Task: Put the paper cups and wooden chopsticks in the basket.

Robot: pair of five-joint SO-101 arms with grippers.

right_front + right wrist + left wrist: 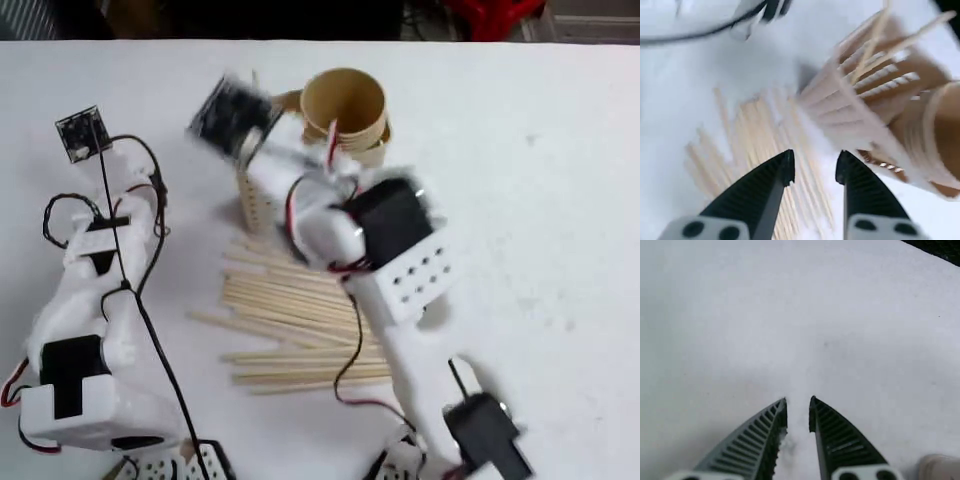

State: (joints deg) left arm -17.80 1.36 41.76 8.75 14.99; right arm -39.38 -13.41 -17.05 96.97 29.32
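R gripper (pixel 815 160) jaws apart, empty, over loose chopsticks (pixel 755 135) just beside basket (pixel 850 95); paper cups (pixel 345 105) sit in it. L gripper (pixel 797 405) slightly apart over table (pixel 840 315). Risk: sticks lie flat, fingers may skid or scatter them; arm could bump basket.

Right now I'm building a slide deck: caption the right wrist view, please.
Open right gripper hovers over loose pale wooden chopsticks, beside the slotted plastic basket and tan paper cups.

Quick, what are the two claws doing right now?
Left gripper: slightly open, empty.
Right gripper: open, empty, over the chopsticks.
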